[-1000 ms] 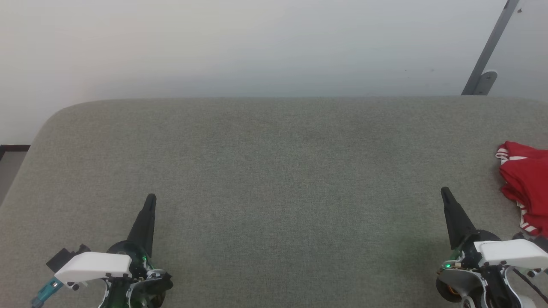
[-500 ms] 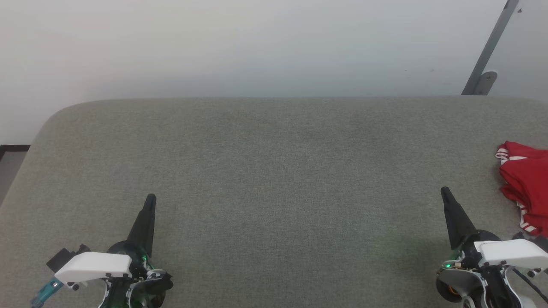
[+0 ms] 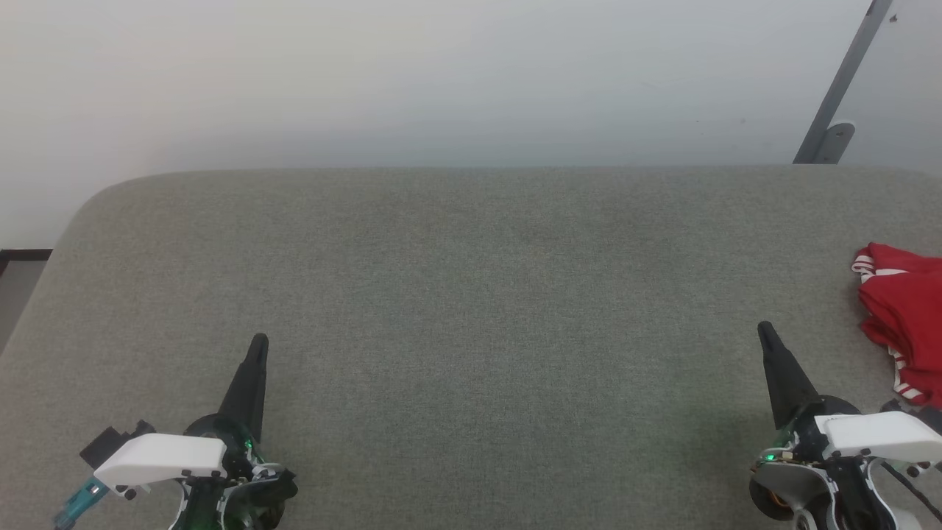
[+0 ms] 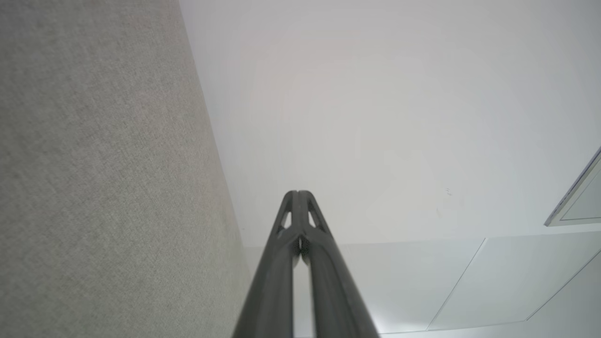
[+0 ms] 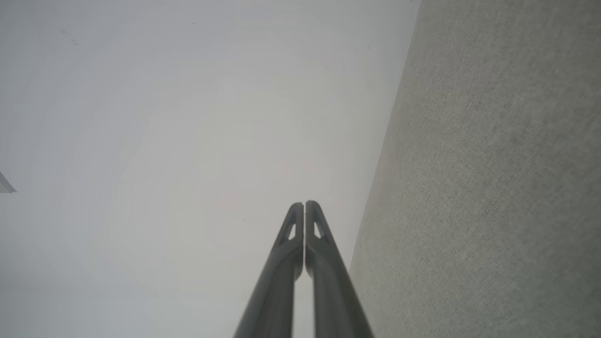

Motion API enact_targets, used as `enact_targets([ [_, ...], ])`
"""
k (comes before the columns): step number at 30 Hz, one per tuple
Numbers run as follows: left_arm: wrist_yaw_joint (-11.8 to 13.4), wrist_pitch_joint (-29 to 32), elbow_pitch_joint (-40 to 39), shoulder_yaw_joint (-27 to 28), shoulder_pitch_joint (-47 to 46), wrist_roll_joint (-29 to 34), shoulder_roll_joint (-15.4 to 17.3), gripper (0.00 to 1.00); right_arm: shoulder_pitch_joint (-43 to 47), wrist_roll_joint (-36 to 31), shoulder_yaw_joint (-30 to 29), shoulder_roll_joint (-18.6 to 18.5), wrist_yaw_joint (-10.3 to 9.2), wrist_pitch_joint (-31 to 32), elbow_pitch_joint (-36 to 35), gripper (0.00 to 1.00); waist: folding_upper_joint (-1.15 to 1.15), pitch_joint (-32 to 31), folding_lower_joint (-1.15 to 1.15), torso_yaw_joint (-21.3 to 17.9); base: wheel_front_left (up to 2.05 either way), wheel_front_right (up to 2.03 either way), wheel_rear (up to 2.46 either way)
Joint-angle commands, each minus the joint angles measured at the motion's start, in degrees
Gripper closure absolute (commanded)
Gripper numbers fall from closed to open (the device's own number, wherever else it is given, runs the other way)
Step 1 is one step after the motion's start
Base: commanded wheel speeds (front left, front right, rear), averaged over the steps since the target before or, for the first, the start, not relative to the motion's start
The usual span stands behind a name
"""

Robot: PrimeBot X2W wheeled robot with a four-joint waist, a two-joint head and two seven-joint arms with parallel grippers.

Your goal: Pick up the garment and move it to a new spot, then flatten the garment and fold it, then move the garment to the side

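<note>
At the far left of the head view, a narrow strip of floor (image 3: pixel 16 291) is seen beyond the rounded corner of the grey fabric-covered surface (image 3: pixel 471 294). The left gripper (image 3: pixel 258 341) is found at the lower left above this surface. Its two dark fingers are pressed together into a single point directed toward the pale wall (image 3: pixel 441 73). In the left wrist view the fingertips are shown meeting, with nothing held between them.

At the lower right, the right gripper (image 3: pixel 764 328) is posed likewise, its tip leaning slightly leftward. In the right wrist view its fingers are closed against each other along a hairline seam, and nothing is gripped.

Near it, further right, the garment (image 3: pixel 901 305) is laid in a crumpled red heap at the right edge of the surface, partly cut off by the frame. Red-and-white striped trim is seen at its upper left corner and along its lower edge. It is touched by neither pair of fingers. Above it, a slanted grey metal bar (image 3: pixel 839 85) is set against the wall.
</note>
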Motion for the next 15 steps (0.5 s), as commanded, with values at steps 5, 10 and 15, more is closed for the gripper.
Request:
enact_targets([
  [5,-0.28,0.18,-0.06,0.0,-0.66,-0.18,-0.14,1.0,-0.36,0.24,-0.03,0.16,0.0,0.15,-0.17,1.0,0.0,0.0,0.0,0.0,0.0,0.0,0.0],
  [10,-0.28,0.17,-0.06,0.0,-0.66,-0.18,-0.14,1.0,-0.36,0.24,-0.03,0.16,0.0,0.13,-0.17,1.0,0.0,0.0,0.0,0.0,0.0,0.0,0.0],
  [15,-0.28,0.17,-0.06,0.01,-0.66,-0.18,-0.14,1.0,-0.36,0.24,-0.03,0.16,0.0,0.13,-0.17,1.0,0.0,0.0,0.0,0.0,0.0,0.0,0.0],
])
